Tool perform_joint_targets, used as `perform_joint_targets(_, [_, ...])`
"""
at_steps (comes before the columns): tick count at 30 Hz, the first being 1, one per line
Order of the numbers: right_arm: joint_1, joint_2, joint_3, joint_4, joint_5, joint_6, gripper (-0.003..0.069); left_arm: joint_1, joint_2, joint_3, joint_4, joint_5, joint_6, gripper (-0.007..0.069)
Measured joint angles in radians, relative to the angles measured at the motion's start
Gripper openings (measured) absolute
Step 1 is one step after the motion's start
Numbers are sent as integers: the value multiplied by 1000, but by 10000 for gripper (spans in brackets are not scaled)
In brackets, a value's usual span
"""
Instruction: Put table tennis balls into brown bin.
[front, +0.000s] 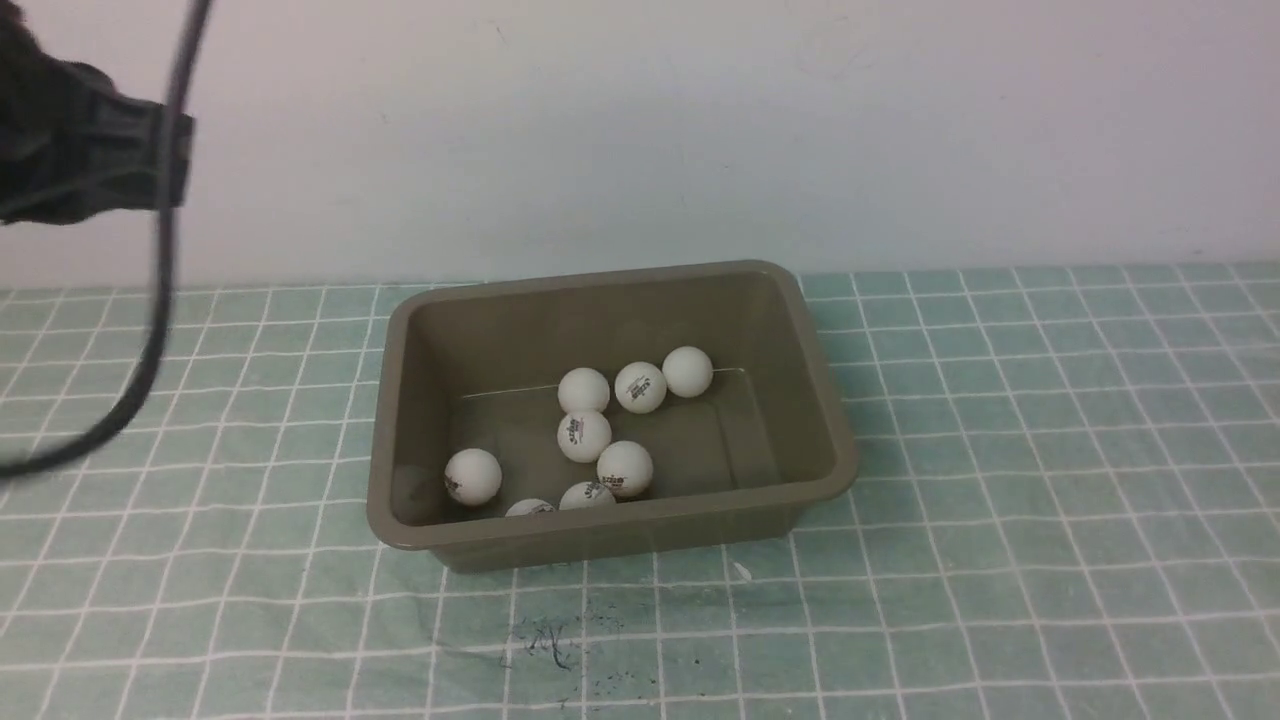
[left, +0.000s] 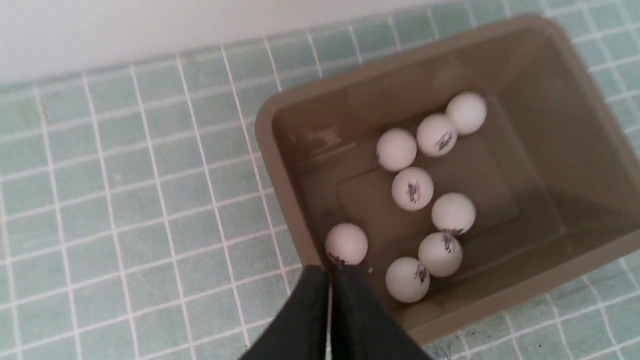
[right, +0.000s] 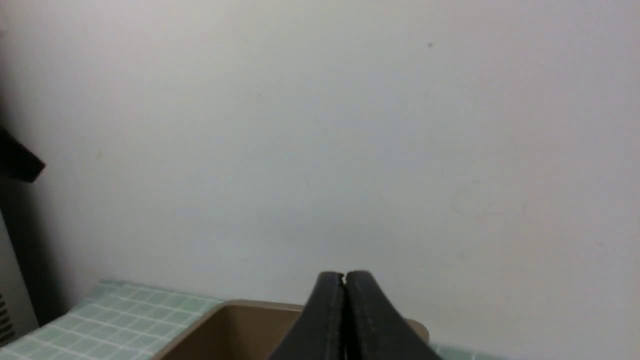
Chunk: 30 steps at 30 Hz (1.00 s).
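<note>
A patch of dark scribble marks (front: 545, 640) is lying on the cloth (front: 1050, 480) just on the camera side of the bin (front: 620, 535), with a small white speck (front: 740, 572) beside the bin's near wall. The bin is sitting on the green checked cloth, its long sides running across the front view and its far rim lying close to the pale wall (front: 700, 130).

All the balls (front: 584, 435) in view are resting inside the bin: eight are showing, though only seven were expected. Three are sitting in a row against the bin's far wall. One is lying just in front of that row, another near the bin's middle, and two are half hidden behind the near rim. One is sitting apart by the bin's left end.

The left gripper (left: 330, 274) is hanging high up, off to the left of the bin, its jaws pressed together and holding nothing; its arm (front: 80, 150) and a cable (front: 160, 250) are showing up and left of the bin. The right gripper (right: 344, 278) is pointing toward the wall above the bin's rim, its jaws also together and empty.
</note>
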<state>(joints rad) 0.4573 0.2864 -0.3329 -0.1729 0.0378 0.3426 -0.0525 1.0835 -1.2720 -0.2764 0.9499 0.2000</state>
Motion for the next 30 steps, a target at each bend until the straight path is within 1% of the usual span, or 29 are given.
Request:
perform_joint_targets(4, [0,-14,10,-5,-20,-15,-13,0,-274,197,-14,-132,0,-5])
perform_joint_targets(5, [0,-14,10,-6,-21,-26,-13,0,-383,288,-34,-194,0,-5])
perform_joint_targets(6, [0,-14,10,-6,-21,-28,-13,0,-396,288,-38,-201,0,-5])
perform_joint_targets(8, [0,-14,11,-7,-21,-34,-13,0,-533,430,-84,-274,-6,-5])
perform_joint_targets(9, [0,-14,11,-7,-20,-34,-13,0,-541,439,-87,-278,-6,-5])
perform_joint_targets(11, [0,-14,11,-7,-5,-37,-13,0,-627,535,-113,-331,-4,-5])
perform_joint_targets(19, [0,-14,11,-7,48,-37,-13,2,-729,666,-130,-346,19,-5])
perform_joint_targets(30, [0,-14,11,-7,62,-37,-13,3,-740,688,-133,-302,18,-5])
